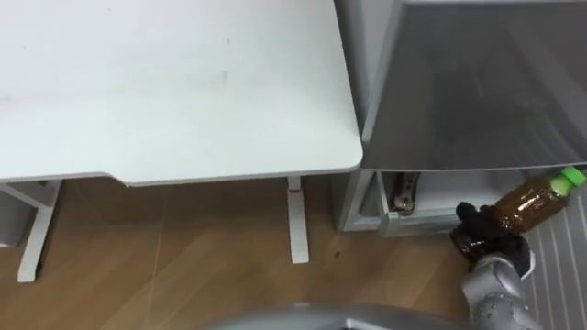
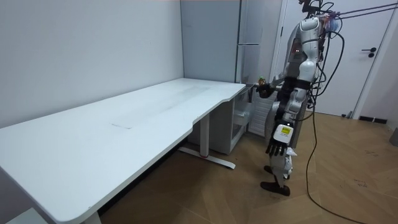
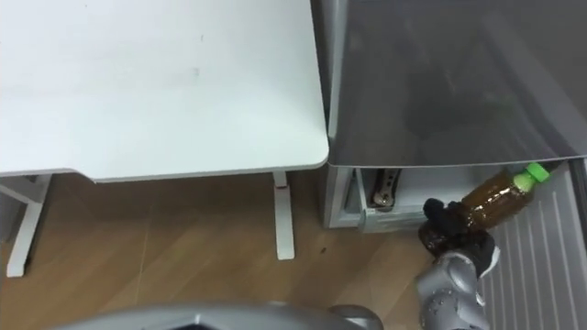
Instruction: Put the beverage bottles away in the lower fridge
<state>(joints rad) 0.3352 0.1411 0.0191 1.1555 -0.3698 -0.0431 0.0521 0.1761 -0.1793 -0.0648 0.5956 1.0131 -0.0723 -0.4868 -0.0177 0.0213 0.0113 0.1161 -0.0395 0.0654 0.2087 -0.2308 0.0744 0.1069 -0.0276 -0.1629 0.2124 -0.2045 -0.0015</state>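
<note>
Right hand [image 1: 484, 236] low at the right of the eye views, dark fingers curled firmly round the lower end of a clear plastic bottle of brown drink with a green cap [image 1: 534, 196]. Bottle tilted, cap end up and to the right, base buried in the grasp, held clear of any surface. Held just in front of the open white lower compartment [image 1: 383, 200] of a tall grey metal fridge [image 1: 477, 82], under the edge of the grey upper front and not yet inside. Something small and brownish in the compartment's drawer, at its left end, too unclear to name. Ribbed white panel [image 1: 561, 268] just to the right of the wrist, beneath the bottle.

Broad white rounded-corner desk on white legs [image 1: 174, 82] directly left of the fridge, its corner near the fridge's side. Light brown wooden plank floor [image 1: 183, 252] below.

In the room view: upright on both feet at the far end of the desk, facing the fridge, right arm stretched forward at waist height with the bottle. Left hand [image 2: 277, 149] hanging down beside the thigh, too small to tell how it is held.
</note>
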